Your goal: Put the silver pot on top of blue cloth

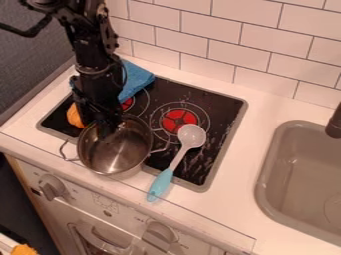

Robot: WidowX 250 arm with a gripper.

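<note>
The black gripper [108, 127] hangs down at the far rim of the silver pot, its tips over the pot's inner wall; whether it holds the rim cannot be made out. The silver pot [113, 152] stands upright at the stove's front left, partly over the front edge of the hob, with a wire handle on each side. Behind the arm, the blue cloth [135, 79] lies crumpled at the hob's back left corner, partly hidden by the arm.
An orange object [75, 115] sits left of the gripper on the black hob [223, 107]. Right of the pot lies a spoon [177, 162] with a light blue handle. The sink [293, 174] is at the right, the tiled wall behind.
</note>
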